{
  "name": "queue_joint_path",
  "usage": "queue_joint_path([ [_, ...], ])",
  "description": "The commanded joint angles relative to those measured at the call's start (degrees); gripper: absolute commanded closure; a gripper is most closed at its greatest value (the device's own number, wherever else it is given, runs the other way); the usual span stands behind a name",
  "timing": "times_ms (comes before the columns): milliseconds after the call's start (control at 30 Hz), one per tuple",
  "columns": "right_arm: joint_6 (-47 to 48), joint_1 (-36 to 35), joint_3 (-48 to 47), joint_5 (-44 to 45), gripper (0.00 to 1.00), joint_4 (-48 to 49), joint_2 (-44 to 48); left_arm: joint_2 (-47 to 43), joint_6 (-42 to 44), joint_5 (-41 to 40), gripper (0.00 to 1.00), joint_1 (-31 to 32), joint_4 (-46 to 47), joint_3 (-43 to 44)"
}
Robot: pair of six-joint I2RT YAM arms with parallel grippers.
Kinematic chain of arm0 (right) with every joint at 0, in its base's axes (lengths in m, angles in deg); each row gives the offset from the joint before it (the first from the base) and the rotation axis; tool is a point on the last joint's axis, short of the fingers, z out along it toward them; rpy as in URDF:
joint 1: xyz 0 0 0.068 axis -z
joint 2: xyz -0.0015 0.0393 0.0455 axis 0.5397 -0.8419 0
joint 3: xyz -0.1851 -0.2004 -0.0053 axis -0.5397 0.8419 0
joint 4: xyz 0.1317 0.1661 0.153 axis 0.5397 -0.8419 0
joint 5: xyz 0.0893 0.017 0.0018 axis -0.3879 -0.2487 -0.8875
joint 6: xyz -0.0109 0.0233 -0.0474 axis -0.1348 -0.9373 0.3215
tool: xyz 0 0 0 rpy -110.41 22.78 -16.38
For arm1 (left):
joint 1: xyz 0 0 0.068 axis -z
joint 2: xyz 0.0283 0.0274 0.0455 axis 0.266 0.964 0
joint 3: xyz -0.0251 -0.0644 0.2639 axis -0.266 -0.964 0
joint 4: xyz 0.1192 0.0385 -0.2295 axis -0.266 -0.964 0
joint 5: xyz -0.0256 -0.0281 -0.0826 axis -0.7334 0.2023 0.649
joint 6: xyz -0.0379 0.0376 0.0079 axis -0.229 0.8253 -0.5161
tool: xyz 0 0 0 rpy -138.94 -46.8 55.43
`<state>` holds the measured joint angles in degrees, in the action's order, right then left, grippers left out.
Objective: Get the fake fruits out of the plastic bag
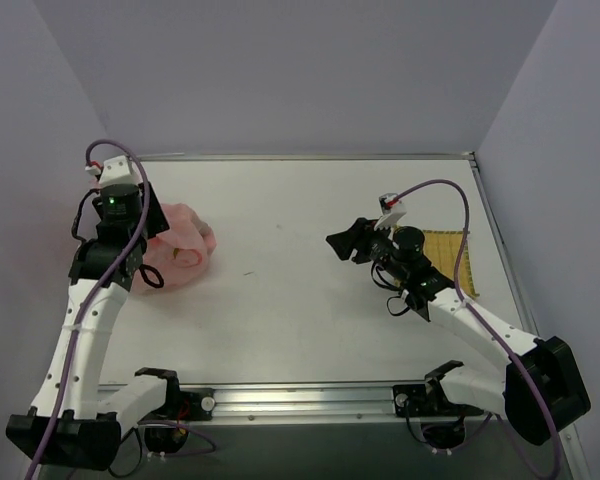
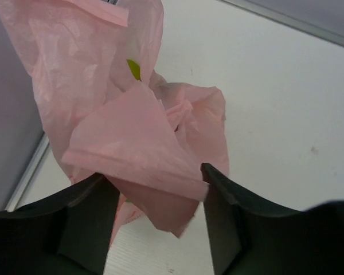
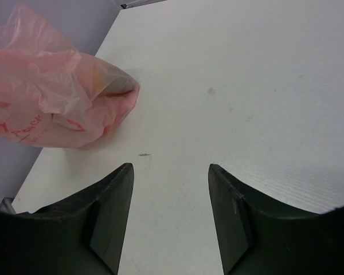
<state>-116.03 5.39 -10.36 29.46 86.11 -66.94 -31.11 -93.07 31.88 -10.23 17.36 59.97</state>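
The pink plastic bag (image 1: 187, 250) lies crumpled at the table's left side, against my left gripper (image 1: 152, 232). In the left wrist view, a fold of the bag (image 2: 132, 154) hangs between that gripper's (image 2: 157, 177) parted fingers and brushes the right one; the jaws stand open. A green leaf printed on the bag shows among its folds; the fake fruits are hidden inside. My right gripper (image 1: 332, 242) hovers mid-table, open and empty, with the bag (image 3: 51, 97) well ahead of its jaws (image 3: 171, 167).
A yellow woven mat (image 1: 448, 262) lies at the right edge of the table, behind the right arm. Grey walls close the table in on the left, back and right. A metal rail runs along the near edge by the arm bases.
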Motion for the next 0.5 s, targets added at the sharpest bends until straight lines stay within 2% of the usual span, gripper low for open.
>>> queue_joint_path([
  [0, 1.2, -0.7, -2.6, 0.3, 0.49, 1.1, 0.0, 3.0, 3.2, -3.1, 0.49, 0.3, 3.9, 4.1],
  [100, 1.4, -0.9, -2.8, 0.3, 0.49, 0.9, -0.2, 4.7, 1.8, -0.8, 0.62, 0.7, 5.0, 3.6],
  [133, 1.5, -1.0, -2.8, 0.3, 0.49, 0.9, -0.4, 5.0, 1.2, -0.3, 0.72, 2.0, 5.4, 3.1],
  [233, 1.6, -1.3, -3.0, 0.4, 0.49, 0.7, -0.4, 5.7, -0.4, -1.8, 0.84, 6.7, 6.4, 1.2],
  [267, 1.6, -1.5, -3.0, 0.5, 0.49, 0.7, -0.4, 5.9, -0.8, -2.8, 0.87, 11.3, 6.9, 0.8],
  [467, 1.8, -1.8, -3.2, 1.7, 0.49, 0.2, -0.4, 7.4, -7.7, -2.7, 0.98, 25.3, 12.0, -4.2],
])
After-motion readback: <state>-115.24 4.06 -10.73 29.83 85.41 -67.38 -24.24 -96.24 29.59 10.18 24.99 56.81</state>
